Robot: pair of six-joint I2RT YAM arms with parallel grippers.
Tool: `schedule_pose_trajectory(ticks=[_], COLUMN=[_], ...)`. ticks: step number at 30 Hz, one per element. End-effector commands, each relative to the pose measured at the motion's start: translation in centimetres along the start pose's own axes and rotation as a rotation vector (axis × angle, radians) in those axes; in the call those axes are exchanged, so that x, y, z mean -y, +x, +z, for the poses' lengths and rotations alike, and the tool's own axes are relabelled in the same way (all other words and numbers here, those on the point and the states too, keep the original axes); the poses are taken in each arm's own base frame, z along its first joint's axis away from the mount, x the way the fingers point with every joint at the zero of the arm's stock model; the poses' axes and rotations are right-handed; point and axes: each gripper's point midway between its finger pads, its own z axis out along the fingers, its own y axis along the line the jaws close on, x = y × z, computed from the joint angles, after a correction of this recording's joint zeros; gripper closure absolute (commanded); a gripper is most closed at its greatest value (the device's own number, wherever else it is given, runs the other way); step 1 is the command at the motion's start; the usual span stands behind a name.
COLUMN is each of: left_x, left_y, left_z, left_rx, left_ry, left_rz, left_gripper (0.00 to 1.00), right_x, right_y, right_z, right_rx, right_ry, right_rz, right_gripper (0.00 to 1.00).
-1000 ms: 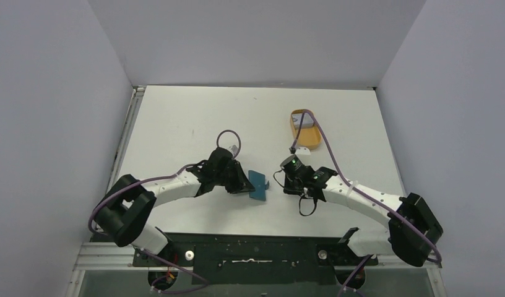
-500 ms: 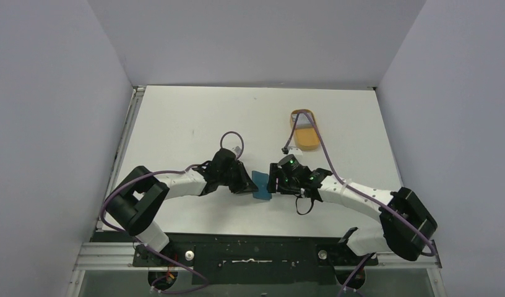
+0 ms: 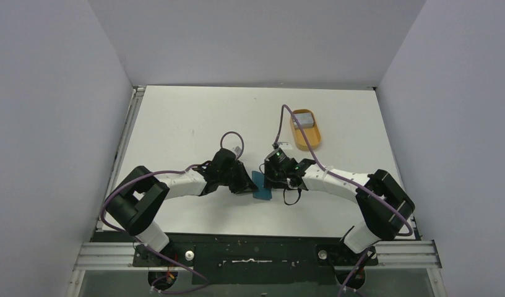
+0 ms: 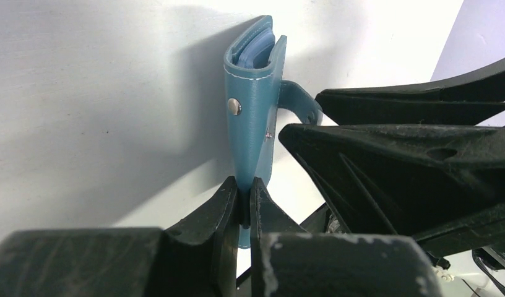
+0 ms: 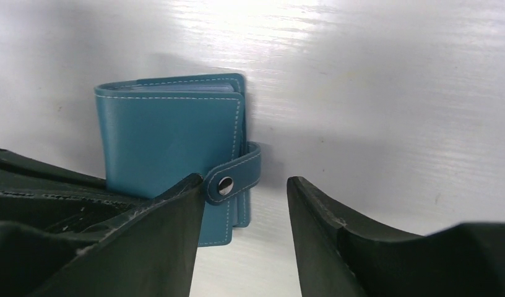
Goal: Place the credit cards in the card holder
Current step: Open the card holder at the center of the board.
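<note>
We pinch the card holder [image 4: 253, 105] by one edge in our left end effector [image 4: 245, 187], holding it upright so its snap tab [image 5: 225, 184] faces our right end effector [image 5: 244, 192]; those fingers stand spread at the tab, likely to grip the holder; the credit cards [image 3: 303, 118] lie well beyond, in the orange tray [image 3: 314, 141]

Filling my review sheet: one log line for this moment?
left gripper: shut on wallet | right gripper: open, at snap tab | cards: in orange tray
</note>
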Motion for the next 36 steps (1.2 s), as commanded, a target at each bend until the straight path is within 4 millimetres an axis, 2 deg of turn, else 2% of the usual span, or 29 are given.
schedule_pose_trajectory(ticks=[1, 3, 10, 15, 18, 19, 20, 22, 25, 28, 32, 33, 34, 36], left_x=[1.0, 0.9, 0.8, 0.8, 1.3, 1.5, 1.6, 1.8, 2.3, 2.8, 3.4, 3.7, 4.0, 4.5], left_y=[-0.3, -0.2, -0.1, -0.1, -0.1, -0.1, -0.2, -0.4, -0.7, -0.9, -1.0, -1.0, -1.2, -1.3], left_z=[0.0, 0.1, 0.2, 0.1, 0.0, -0.2, -0.4, -1.1, -2.3, -3.3, -3.7, -3.8, -3.8, -3.8], left_rx=[0.012, 0.01, 0.003, -0.001, -0.01, -0.011, -0.009, 0.004, 0.03, 0.052, 0.069, 0.072, 0.078, 0.085], left_ry=[0.037, 0.037, 0.034, 0.035, 0.044, 0.044, 0.041, 0.034, 0.031, 0.038, 0.071, 0.085, 0.096, 0.114], left_rz=[0.032, 0.031, 0.032, 0.041, 0.053, 0.059, 0.068, 0.079, 0.099, 0.113, 0.112, 0.112, 0.109, 0.11], left_gripper=[1.0, 1.0, 1.0, 1.0, 1.0, 0.93, 0.79, 0.58, 0.4, 0.31, 0.27, 0.21, 0.19, 0.18], right_x=[1.0, 1.4, 1.1, 0.4, 0.5, 0.6, 0.7, 0.9, 0.7, 0.2, -1.2, -1.3, -1.5, -1.8], right_y=[-1.6, -1.6, -1.7, -2.5, -3.1, -3.2, -3.3, -3.2, -2.8, -2.6, -2.3, -2.3, -2.3, -2.2], right_z=[-0.4, -0.2, 0.1, -0.7, -1.8, -2.3, -2.9, -4.0, -5.2, -6.1, -6.7, -6.7, -6.7, -6.7], right_rx=[0.053, 0.052, 0.064, 0.108, 0.137, 0.146, 0.15, 0.149, 0.135, 0.131, 0.133, 0.136, 0.14, 0.141], right_ry=[0.073, 0.085, 0.058, 0.009, 0.0, -0.003, -0.005, -0.013, -0.048, -0.094, -0.172, -0.178, -0.185, -0.194], right_rz=[-0.008, -0.005, 0.003, -0.024, -0.045, -0.056, -0.068, -0.093, -0.111, -0.107, -0.065, -0.055, -0.044, -0.043], right_gripper=[0.53, 0.61, 0.8, 1.0, 1.0, 1.0, 1.0, 1.0, 1.0, 1.0, 1.0, 1.0, 1.0, 1.0])
